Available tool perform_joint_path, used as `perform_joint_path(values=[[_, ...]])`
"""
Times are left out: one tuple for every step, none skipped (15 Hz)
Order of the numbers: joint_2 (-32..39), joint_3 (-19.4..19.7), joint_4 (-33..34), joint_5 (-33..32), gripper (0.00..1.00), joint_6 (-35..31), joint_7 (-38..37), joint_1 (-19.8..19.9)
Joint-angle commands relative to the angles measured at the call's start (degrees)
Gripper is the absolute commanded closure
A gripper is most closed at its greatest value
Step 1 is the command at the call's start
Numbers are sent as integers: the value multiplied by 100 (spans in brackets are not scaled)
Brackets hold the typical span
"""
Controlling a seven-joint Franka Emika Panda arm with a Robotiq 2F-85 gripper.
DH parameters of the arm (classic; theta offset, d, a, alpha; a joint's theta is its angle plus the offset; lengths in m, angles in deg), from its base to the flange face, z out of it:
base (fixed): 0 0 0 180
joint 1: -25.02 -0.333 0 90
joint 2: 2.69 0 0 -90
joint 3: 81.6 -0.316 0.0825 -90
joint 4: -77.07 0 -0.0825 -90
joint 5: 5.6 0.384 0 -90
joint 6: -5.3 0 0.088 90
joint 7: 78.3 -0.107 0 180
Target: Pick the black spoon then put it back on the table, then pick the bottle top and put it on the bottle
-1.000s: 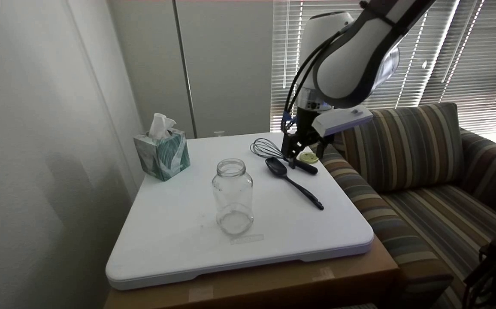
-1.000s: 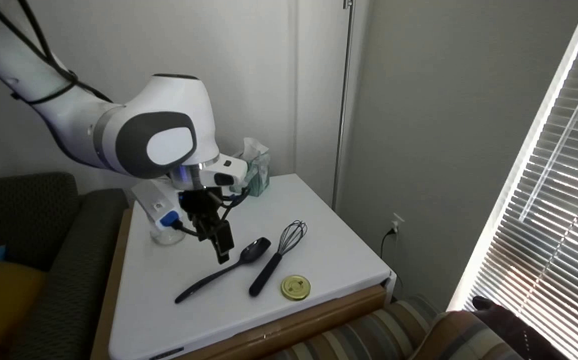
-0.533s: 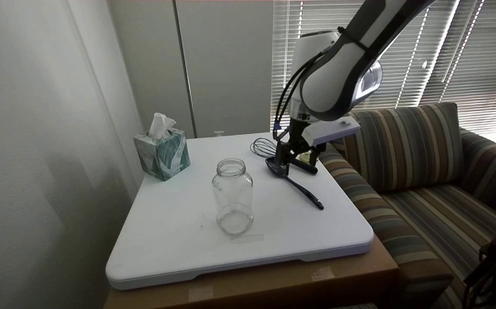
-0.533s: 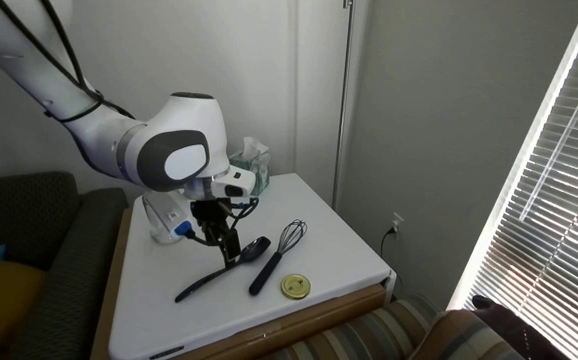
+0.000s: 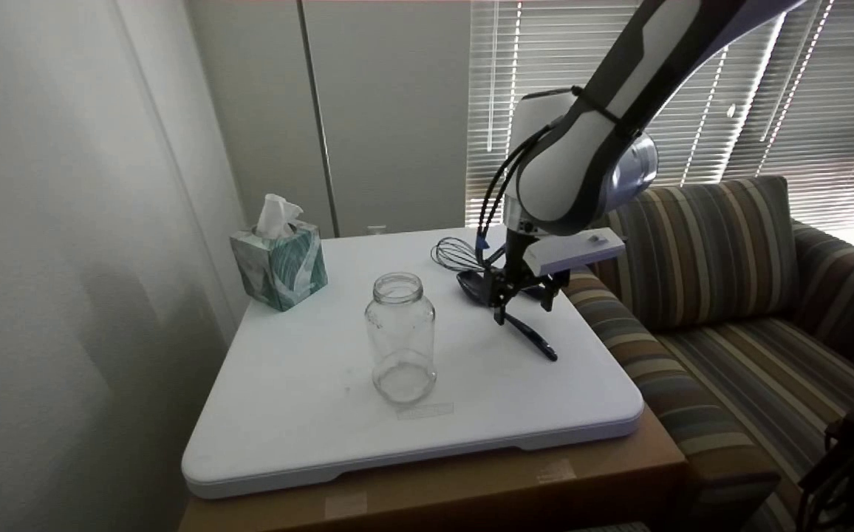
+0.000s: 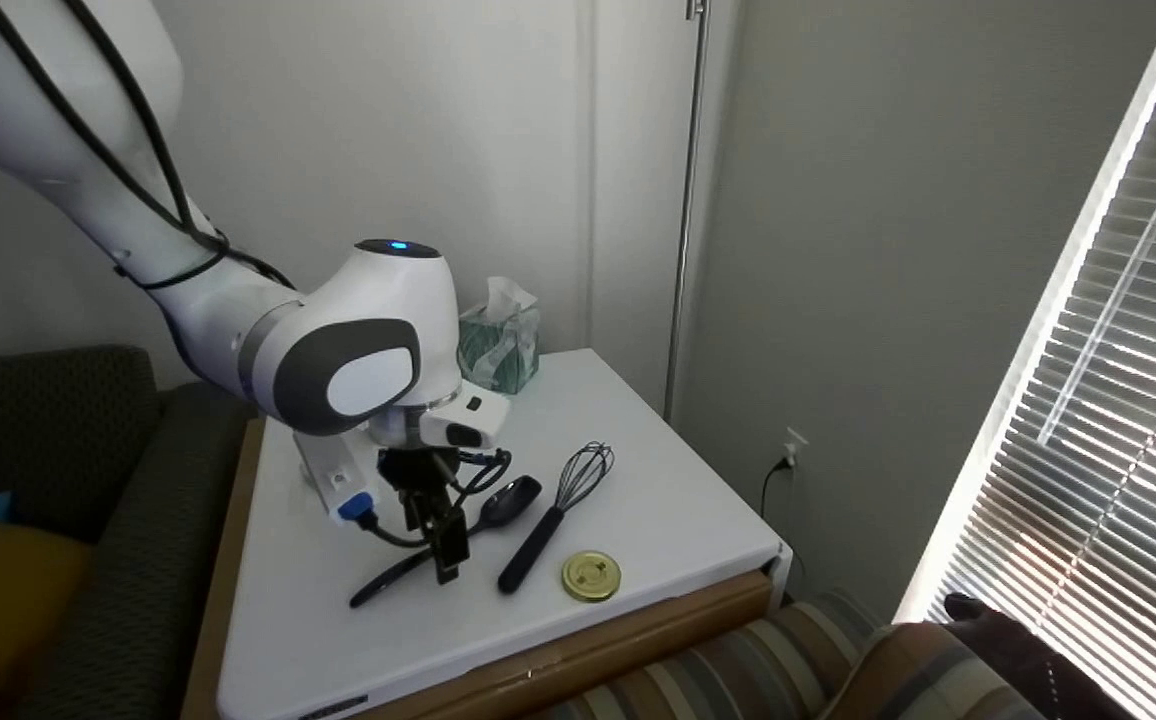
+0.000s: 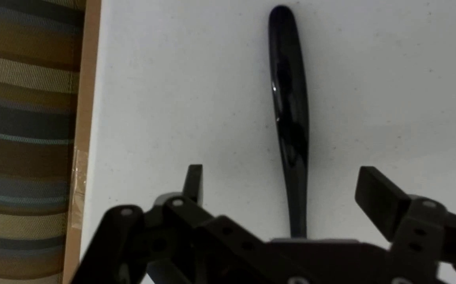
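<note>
The black spoon lies on the white table; its handle points away from my gripper in the wrist view, and its bowl shows in an exterior view. My gripper stands open low above the spoon, with a finger on either side of the handle and apart from it. Part of the spoon is hidden under the gripper. The clear glass bottle is upright with an uncovered mouth. Flat on the table near its edge is the gold bottle top, which the gripper hides in the other viewpoint.
A black whisk lies between the spoon and the bottle top. At the back of the table stands a teal tissue box, close to the wall. A striped couch borders one side of the table.
My gripper has come down. Its jaws have stayed open. The spoon, bottle and bottle top have not moved.
</note>
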Motion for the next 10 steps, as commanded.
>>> perform_joint_path(values=[[187,-141,207,303,30,-180,284,197],[227,-157,265,347,34,-213,310,208],[257,-179,315,380,35,-237,345,221],[280,-189,355,403,42,-238,372,224],[301,-207,396,422,49,-221,401,229],[338,-212,448,412,57,-197,428,222],[375,-223,486,418,63,-189,439,223],[412,-254,518,430,71,-181,470,236],[443,-266,549,415,77,-159,502,232],[471,-275,567,407,85,-172,529,231]])
